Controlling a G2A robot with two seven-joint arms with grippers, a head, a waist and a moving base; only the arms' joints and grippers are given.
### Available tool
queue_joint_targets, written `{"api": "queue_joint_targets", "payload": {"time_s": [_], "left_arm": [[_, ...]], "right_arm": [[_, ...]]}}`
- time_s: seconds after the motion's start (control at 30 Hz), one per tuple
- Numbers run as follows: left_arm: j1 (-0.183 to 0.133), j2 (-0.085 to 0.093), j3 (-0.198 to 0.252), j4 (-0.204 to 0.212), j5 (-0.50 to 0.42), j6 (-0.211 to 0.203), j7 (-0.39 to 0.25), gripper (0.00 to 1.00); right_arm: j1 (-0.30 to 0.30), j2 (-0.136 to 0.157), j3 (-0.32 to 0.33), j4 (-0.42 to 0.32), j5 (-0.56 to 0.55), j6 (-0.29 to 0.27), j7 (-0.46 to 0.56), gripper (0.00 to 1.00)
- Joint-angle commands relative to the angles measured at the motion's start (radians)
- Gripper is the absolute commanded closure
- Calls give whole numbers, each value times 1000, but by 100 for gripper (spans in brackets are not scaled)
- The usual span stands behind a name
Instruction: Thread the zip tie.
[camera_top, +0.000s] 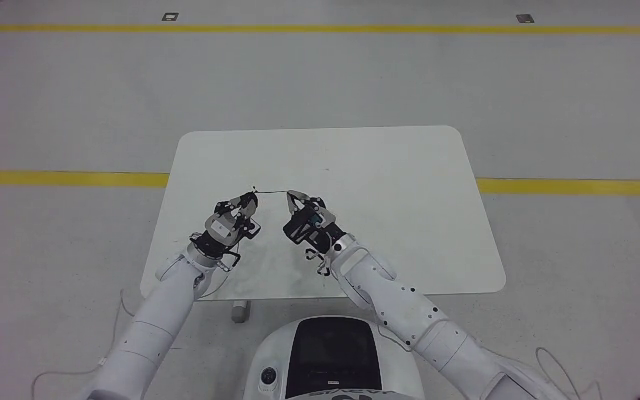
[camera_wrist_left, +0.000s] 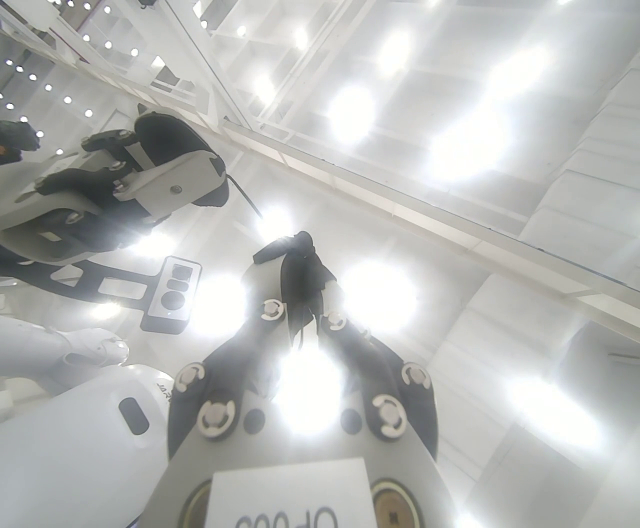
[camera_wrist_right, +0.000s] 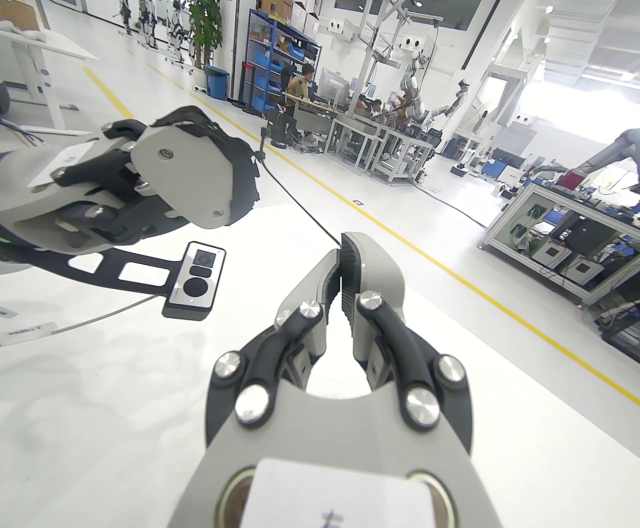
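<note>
A thin black zip tie (camera_top: 272, 191) is stretched in the air between my two grippers, above the white table (camera_top: 400, 180). My left gripper (camera_top: 247, 203) is shut on one end, where the small head (camera_wrist_right: 260, 151) pokes out beside its fingertips. My right gripper (camera_top: 296, 200) is shut on the other end of the strap (camera_wrist_right: 300, 205), which runs straight from its closed pads (camera_wrist_right: 350, 255) across to the left gripper (camera_wrist_right: 245, 165). In the left wrist view, my left gripper (camera_wrist_left: 299, 246) points up at the ceiling, with the right gripper (camera_wrist_left: 212, 192) close beside it and a short piece of the strap (camera_wrist_left: 246, 199) showing.
The table's rounded far edge (camera_top: 320, 130) lies beyond both grippers, with grey floor and a yellow line (camera_top: 560, 185) around it. Workbenches and shelving (camera_wrist_right: 560, 225) stand far off in the room.
</note>
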Motion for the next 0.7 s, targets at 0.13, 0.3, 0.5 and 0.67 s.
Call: {"api": "queue_joint_targets", "payload": {"time_s": [0.13,0.3,0.5,0.67], "left_arm": [[0,0,0,0,0,0,0,100],[0,0,0,0,0,0,0,100],[0,0,0,0,0,0,0,100],[0,0,0,0,0,0,0,100]], "right_arm": [[0,1,-2,-1,0,5,3,100],[-1,2,-3,-3,0,5,5,100],[-1,3,-6,-3,0,6,9,100],[-4,4,-8,-2,0,7,14,100]]}}
